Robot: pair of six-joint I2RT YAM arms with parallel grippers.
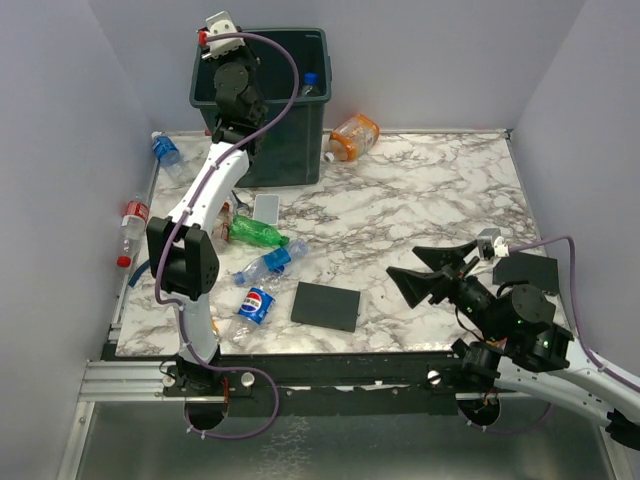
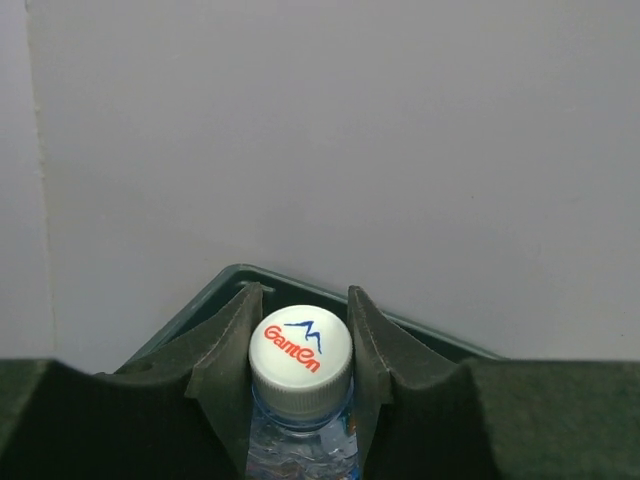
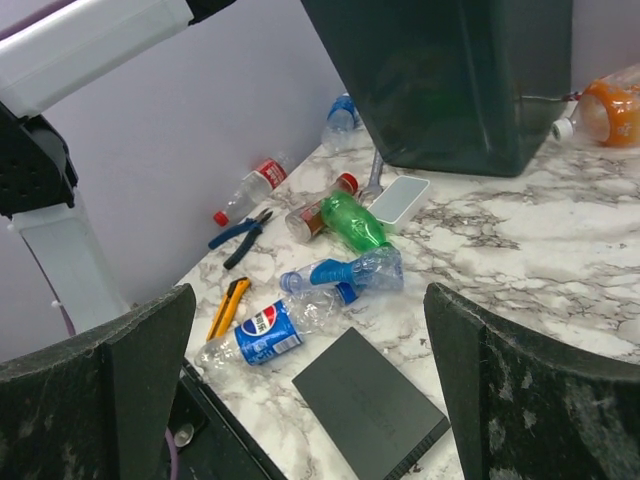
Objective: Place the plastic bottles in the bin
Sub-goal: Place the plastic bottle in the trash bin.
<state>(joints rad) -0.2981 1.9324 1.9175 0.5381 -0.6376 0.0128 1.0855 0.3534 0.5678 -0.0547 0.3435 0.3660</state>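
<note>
The left arm (image 1: 215,175) is reaching across the marble desk (image 1: 420,190) to the tall dark green square plastic bin (image 1: 290,140), its wrist hanging over the opening. A clear blue-capped plastic bottle (image 1: 310,85) is resting inside. An orange-labelled clear bottle (image 1: 352,137) is lying just beside the bin. The right claw (image 1: 402,262) is hovering spread wide near a flat black square plate (image 1: 326,305).

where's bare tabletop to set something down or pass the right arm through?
Free: the middle and right of the marble table, bordered by the orange-label bottle at the back, the black plate near the front and the right pincer. Crowded: the left side, where the green bottle, Pepsi bottle and others bunch before the bin.
</note>
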